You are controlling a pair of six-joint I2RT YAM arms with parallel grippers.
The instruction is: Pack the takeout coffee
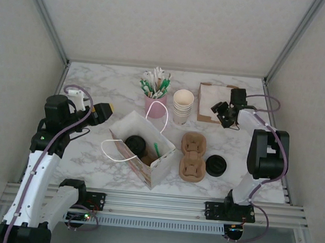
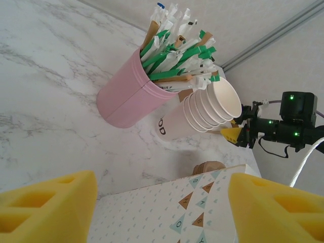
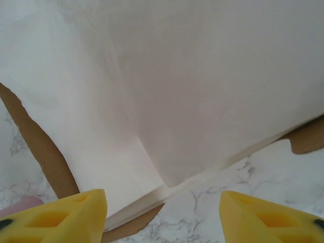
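**Top view:** A white bag (image 1: 159, 168) stands open at mid-table (image 1: 103, 82). Inside it sits a dark, black-lidded cup, apparently the coffee (image 1: 135, 144), next to a green stick (image 1: 156, 149). A flat black lid lies just right of a brown two-cup carrier. The left gripper (image 1: 102, 112) hovers left of the bag. The right gripper (image 1: 223, 112) hangs at the near edge of the napkins (image 1: 213, 92).

**Left wrist:** Its yellow pads (image 2: 45, 202) are spread wide with nothing between them. The bag's patterned wall lies below, and a pink holder (image 2: 126, 101) and stacked cream cups (image 2: 202, 114) lie beyond.

**Right wrist:** Its pads (image 3: 55, 217) stand apart and bare, close over the white napkins. Whether they touch the paper cannot be told.

With the coffee in the bag, the step in hand looks like fetching a napkin. The next move would call for lowering onto the stack, pinching only the top sheet by its edge, and carrying it to the bag's mouth without knocking the cream cups.
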